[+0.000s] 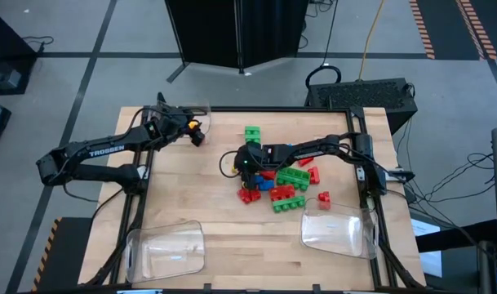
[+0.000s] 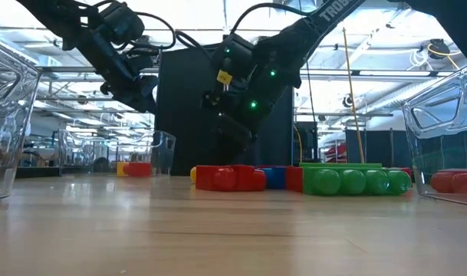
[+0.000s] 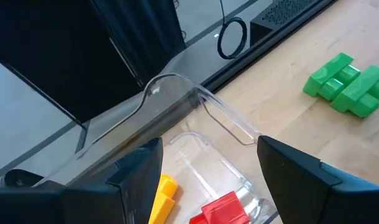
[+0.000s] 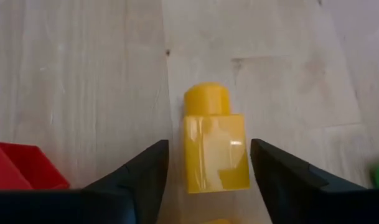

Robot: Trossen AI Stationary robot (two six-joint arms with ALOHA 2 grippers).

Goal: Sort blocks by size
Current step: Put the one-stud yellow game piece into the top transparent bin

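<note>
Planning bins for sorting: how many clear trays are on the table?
3: far-left tray at the top-left corner in the high view, near-left tray, near-right tray. None seems hidden.

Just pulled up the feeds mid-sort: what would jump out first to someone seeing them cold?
First, the bright pile of red, green and blue blocks mid-table, with the right hand at its left edge, fingers either side of a small yellow block. Next, the left hand over the clear tray at the table's far-left corner, open.

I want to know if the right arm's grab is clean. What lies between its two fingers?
In the right wrist view, a small yellow block lies on the wooden table between the right gripper's open fingers, with part of another yellow piece showing at the bottom edge.
</note>
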